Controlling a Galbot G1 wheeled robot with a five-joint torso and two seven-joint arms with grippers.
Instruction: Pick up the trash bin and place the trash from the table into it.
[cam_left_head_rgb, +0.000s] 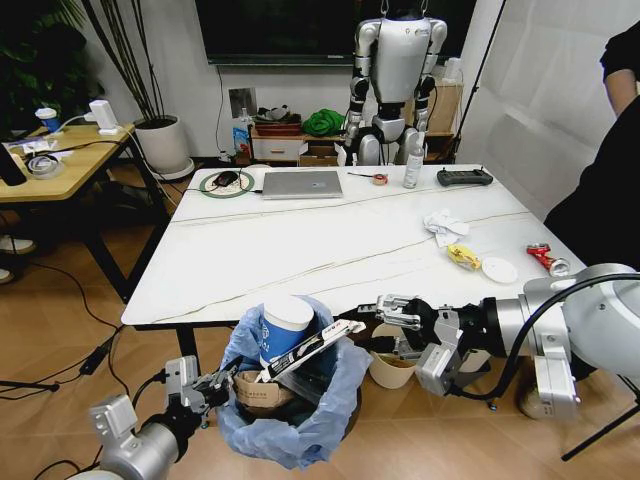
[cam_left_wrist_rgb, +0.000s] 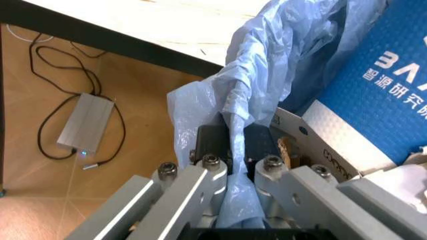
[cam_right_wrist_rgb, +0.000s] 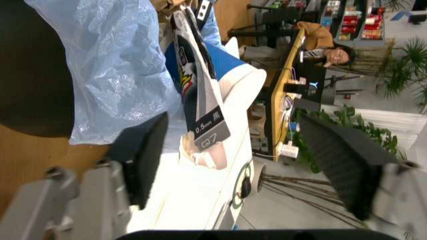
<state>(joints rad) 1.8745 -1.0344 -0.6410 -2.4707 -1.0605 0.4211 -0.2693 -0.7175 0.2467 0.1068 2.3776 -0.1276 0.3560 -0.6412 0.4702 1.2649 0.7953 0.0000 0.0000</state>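
Observation:
The trash bin hangs below the table's front edge, its light-blue bag crinkled around the rim. My left gripper is shut on that rim and bag. Inside stand a blue paper cup, brown cardboard and a white plastic packet leaning out over the rim. My right gripper is open just beside the packet's free end, holding nothing. On the table lie a crumpled white tissue, a yellow wrapper, a white lid and a red can.
A laptop, a tape ring, a bottle and a black controller sit at the table's far side. A cream bucket stands under the table. A light-wood desk is left, a person right.

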